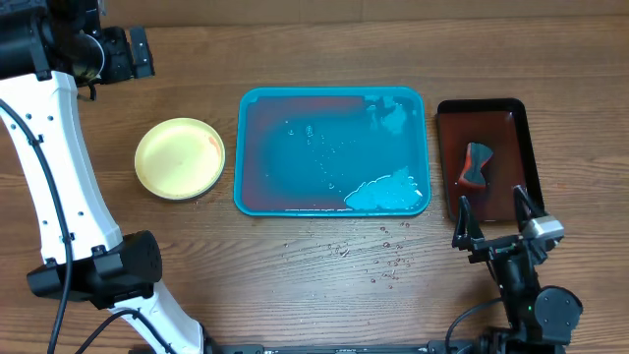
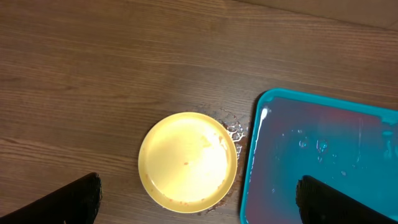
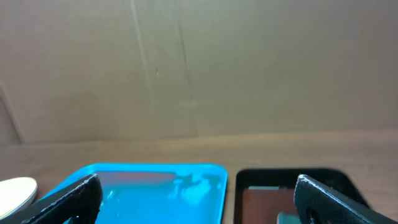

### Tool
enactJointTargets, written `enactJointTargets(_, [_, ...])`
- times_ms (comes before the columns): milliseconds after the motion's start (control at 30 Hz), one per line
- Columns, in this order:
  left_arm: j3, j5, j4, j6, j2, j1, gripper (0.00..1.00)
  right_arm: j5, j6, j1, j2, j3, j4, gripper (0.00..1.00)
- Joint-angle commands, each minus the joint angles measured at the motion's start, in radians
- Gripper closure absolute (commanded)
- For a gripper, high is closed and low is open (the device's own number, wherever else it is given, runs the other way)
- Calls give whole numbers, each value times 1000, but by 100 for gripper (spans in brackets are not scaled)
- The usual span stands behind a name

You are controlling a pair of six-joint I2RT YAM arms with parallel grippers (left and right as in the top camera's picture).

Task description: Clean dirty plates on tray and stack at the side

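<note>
Turquoise tray (image 1: 295, 162), long axis left-right

Worktop (image 1: 324, 59): brown wood-grain surface.
Centre: turquoise tray (image 1: 239, 147), rectangular with rounded corners, long side running left to right.
Left: yellow plate (image 1: 180, 158), round, flat on the wood, just beside the turquoise tray and apart from it.
Right: dark red-black tray (image 1: 482, 102), narrower, just beside the turquoise tray with a gap between them.
Front: water droplets (image 1: 388, 258) scattered on the wood before the turquoise tray's right half; a few more between plate and tray.
</note>
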Motion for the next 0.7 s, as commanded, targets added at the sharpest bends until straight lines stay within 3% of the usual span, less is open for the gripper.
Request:
enactJointTargets(0, [16,-2,-2,12,-7,-1,0,10,5,9,-16,-32,-5,0])
enactJointTargets(100, [16,-2,-2,12,-7,-1,0,12,-87,13,-16,-31,-97,0])
enactJointTargets(233, [16,-2,-2,12,-7,-1,0,37,-206,13,-16,-31,-97,0])
enactJointTargets(667, [16,-2,-2,12,-7,-2,0,36,-207,13,-16,-31,-97,0])
